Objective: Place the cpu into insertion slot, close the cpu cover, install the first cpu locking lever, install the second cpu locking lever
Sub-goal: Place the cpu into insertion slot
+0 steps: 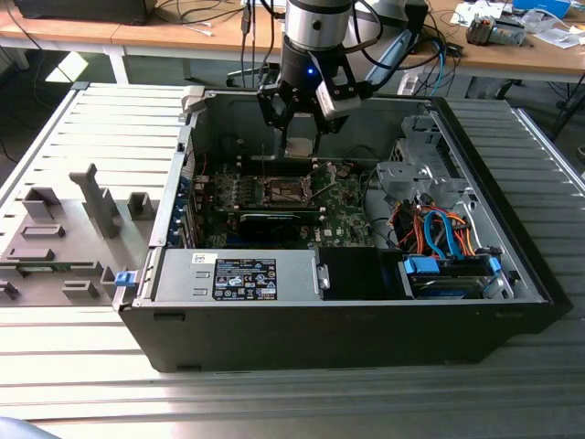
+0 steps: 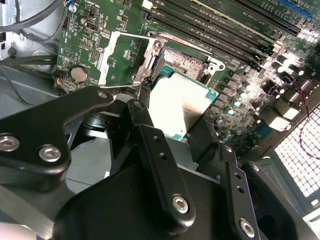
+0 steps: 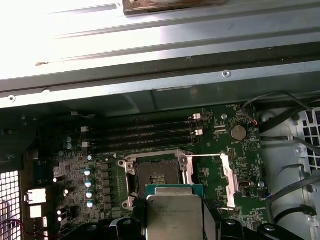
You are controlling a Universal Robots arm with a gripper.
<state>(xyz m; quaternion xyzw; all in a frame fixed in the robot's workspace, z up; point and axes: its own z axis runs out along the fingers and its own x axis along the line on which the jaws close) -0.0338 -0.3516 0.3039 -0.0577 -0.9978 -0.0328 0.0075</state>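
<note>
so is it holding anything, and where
The gripper holds the cpu by two opposite side edges, not yet in the slot.

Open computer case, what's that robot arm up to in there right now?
The robot arm's gripper is shut on the processor chip and holds it above the motherboard inside the open computer case. The socket is empty, and its cover plate is swung open to one side. The chip hangs close to the socket in both wrist views and is not yet seated in it.
</note>
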